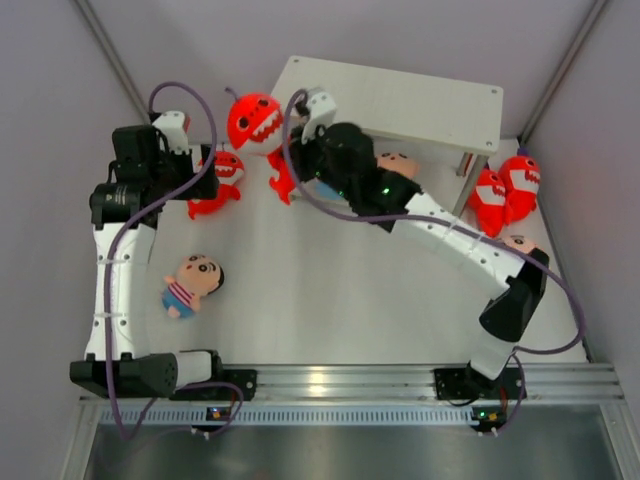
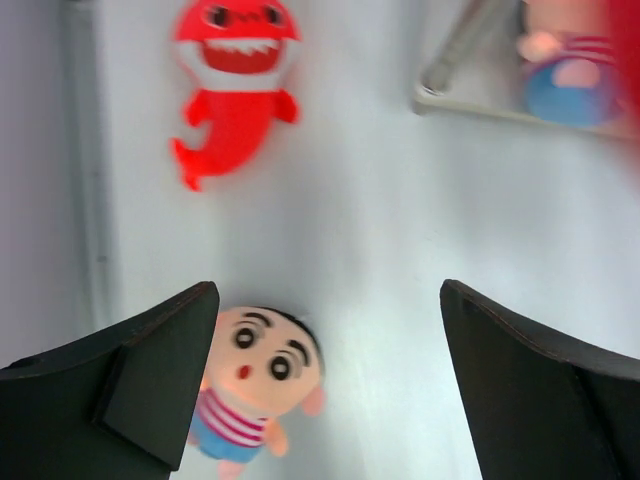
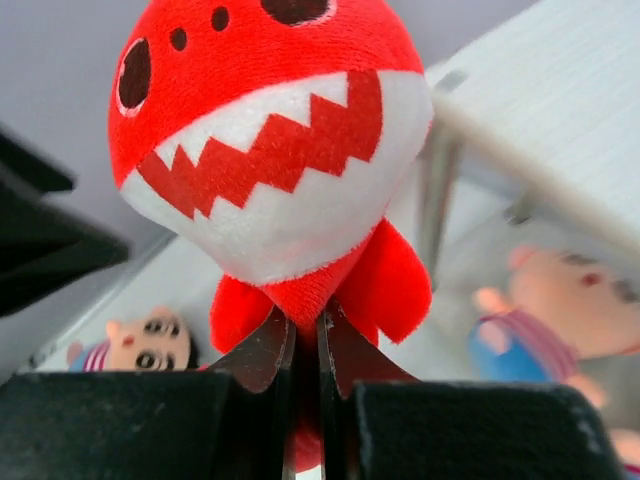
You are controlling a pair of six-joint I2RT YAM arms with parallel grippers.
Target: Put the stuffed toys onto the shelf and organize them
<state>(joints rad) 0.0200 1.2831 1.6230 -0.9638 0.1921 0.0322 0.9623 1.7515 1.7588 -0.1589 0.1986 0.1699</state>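
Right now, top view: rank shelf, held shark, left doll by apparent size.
1. shelf
2. held shark, though it sits nearer the camera, so its lead over the doll is unsure
3. left doll

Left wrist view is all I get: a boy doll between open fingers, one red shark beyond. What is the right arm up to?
Observer: The right gripper is shut on the lower body of another red shark plush, holding it up.
Operator: Near the shelf?
Observer: Yes. In the top view it hangs just off the left front corner of the shelf.
Operator: Any toys I can't see?
Observer: Two more red sharks lie together on the table past the shelf's right end.
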